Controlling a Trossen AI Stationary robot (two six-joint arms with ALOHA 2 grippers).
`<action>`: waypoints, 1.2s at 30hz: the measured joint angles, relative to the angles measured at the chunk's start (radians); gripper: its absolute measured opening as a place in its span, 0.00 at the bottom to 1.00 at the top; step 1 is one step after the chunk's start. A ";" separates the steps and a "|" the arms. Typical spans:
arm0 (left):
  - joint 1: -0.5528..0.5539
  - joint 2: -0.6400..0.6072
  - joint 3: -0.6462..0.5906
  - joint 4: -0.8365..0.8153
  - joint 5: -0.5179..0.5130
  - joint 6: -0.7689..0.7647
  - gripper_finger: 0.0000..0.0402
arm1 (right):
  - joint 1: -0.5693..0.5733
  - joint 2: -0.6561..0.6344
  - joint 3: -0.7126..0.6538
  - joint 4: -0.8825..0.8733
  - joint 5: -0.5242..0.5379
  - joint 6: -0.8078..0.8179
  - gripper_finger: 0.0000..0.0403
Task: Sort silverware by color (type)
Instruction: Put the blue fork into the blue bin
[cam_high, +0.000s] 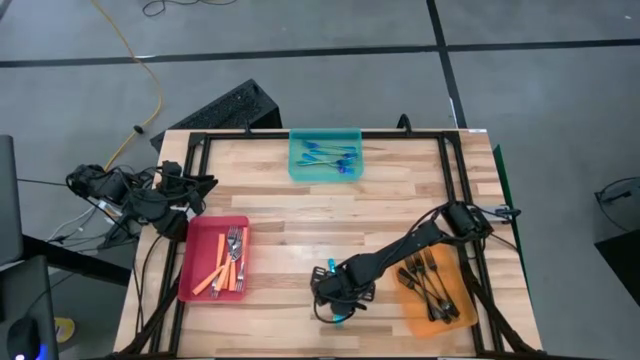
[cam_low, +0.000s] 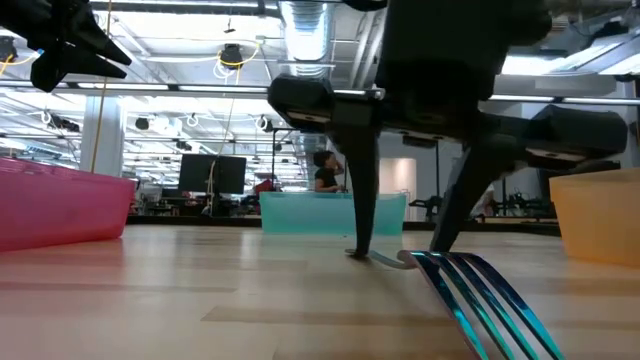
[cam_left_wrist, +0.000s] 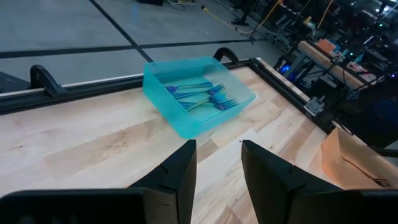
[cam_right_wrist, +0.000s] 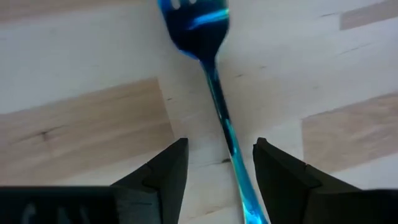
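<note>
A blue fork (cam_right_wrist: 214, 93) lies flat on the wooden table near its front edge, tines (cam_low: 480, 295) toward the near side. My right gripper (cam_right_wrist: 217, 162) points down over it, open, one finger on either side of the handle (cam_right_wrist: 231, 140), the tips low at the tabletop (cam_low: 400, 252). In the high view it shows at the front centre (cam_high: 335, 300). My left gripper (cam_left_wrist: 217, 165) waits open at the table's left side (cam_high: 195, 190), holding nothing. More blue forks (cam_high: 330, 155) lie in the teal tray (cam_high: 296, 170).
A red tray (cam_high: 195, 270) at the front left holds orange-handled forks (cam_high: 228, 265). An orange tray (cam_high: 415, 320) at the front right holds dark forks (cam_high: 430, 285), close beside my right arm. Bare wood lies between the trays in the middle.
</note>
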 joint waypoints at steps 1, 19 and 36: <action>0.000 0.000 0.000 -0.001 0.000 0.000 0.28 | 0.000 -0.001 -0.009 0.013 0.000 -0.009 0.50; 0.000 0.000 0.000 -0.002 -0.004 -0.001 0.28 | -0.053 -0.001 -0.020 0.052 -0.044 0.019 0.26; 0.000 0.000 0.000 -0.002 -0.003 -0.002 0.28 | -0.066 0.002 -0.021 0.195 -0.047 0.255 0.12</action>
